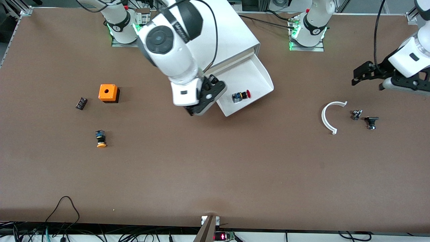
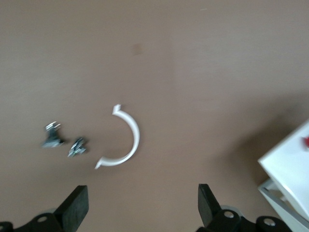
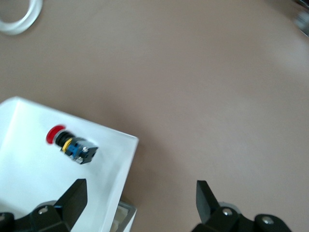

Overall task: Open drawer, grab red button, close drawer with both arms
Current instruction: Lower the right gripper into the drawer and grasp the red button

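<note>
Robotics lab, clearly. Two bench-mounted arms (image 1: 174, 50) on a brown table (image 1: 215, 174). Loose cables (image 1: 63, 215) along its edge.

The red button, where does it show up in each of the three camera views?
Front view: the red button lies in the open drawer, near its front lip.
Left wrist view: only a red speck at the picture's edge, on the drawer's white corner.
Right wrist view: it lies on its side in the drawer.
Shared landmark: the white drawer.

Left arm (image 1: 408, 60) partly out of frame.
</note>
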You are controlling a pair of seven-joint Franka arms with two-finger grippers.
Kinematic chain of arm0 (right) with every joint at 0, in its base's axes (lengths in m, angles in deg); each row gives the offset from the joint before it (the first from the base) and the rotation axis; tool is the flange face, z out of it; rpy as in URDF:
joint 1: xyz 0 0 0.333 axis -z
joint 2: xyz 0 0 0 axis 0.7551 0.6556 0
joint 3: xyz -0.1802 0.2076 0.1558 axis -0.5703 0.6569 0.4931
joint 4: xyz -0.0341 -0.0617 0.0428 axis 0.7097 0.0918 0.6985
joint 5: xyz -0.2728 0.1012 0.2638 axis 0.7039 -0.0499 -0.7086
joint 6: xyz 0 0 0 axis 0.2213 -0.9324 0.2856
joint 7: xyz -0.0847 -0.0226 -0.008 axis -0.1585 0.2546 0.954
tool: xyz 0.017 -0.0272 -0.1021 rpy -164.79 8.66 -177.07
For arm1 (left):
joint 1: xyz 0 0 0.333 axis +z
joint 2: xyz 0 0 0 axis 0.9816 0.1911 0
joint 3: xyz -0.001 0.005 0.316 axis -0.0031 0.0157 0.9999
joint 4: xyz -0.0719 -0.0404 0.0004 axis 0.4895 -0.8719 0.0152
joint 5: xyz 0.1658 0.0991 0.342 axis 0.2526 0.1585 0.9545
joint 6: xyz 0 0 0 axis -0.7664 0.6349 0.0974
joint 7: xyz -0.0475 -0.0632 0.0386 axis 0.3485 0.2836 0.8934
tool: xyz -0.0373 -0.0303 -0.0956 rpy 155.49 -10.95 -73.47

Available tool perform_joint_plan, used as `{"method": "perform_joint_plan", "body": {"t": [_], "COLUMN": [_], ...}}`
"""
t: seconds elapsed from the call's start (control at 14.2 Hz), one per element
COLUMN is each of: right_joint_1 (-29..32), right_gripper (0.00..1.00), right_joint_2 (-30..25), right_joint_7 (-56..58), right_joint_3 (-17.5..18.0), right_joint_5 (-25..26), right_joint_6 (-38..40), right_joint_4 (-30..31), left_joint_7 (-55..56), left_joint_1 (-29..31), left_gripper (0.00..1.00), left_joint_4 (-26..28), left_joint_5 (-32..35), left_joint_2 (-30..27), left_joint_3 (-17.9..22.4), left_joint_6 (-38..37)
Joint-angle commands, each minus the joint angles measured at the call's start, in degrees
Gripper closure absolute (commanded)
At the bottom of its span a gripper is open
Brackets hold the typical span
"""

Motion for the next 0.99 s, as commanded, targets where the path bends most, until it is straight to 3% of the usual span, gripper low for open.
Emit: {"method": "perform_joint_plan", "body": {"t": [0.0,0.28,0.49,0.92], "right_joint_1": [-2.13,-6.51,-13.81,-15.49], "right_gripper": [0.00,0.00,0.00,0.00], "right_joint_2": [3.17,4.66,7.47,11.52], "right_joint_7": [16.27,24.83,25.12,25.38], "right_joint_3": [-0.79,-1.41,-7.37,-7.38], "right_joint_5": [-0.22,1.96,2.41,6.54], "right_joint_6": [0.28,0.55,1.07,1.07], "right_joint_4": [-3.06,-3.33,-6.75,-6.76], "left_joint_7": [4.95,4.95,4.95,4.95], "left_joint_1": [-0.75,-0.75,-0.84,-0.75], "left_gripper": [0.00,0.00,0.00,0.00], "left_joint_4": [-0.08,-0.34,-0.43,-0.52], "left_joint_5": [3.10,2.92,2.57,1.43], "left_joint_2": [1.11,1.29,1.37,1.29], "left_joint_3": [-0.47,-0.38,-0.30,-0.03], "left_joint_6": [-1.07,-0.89,-0.98,-0.98]}}
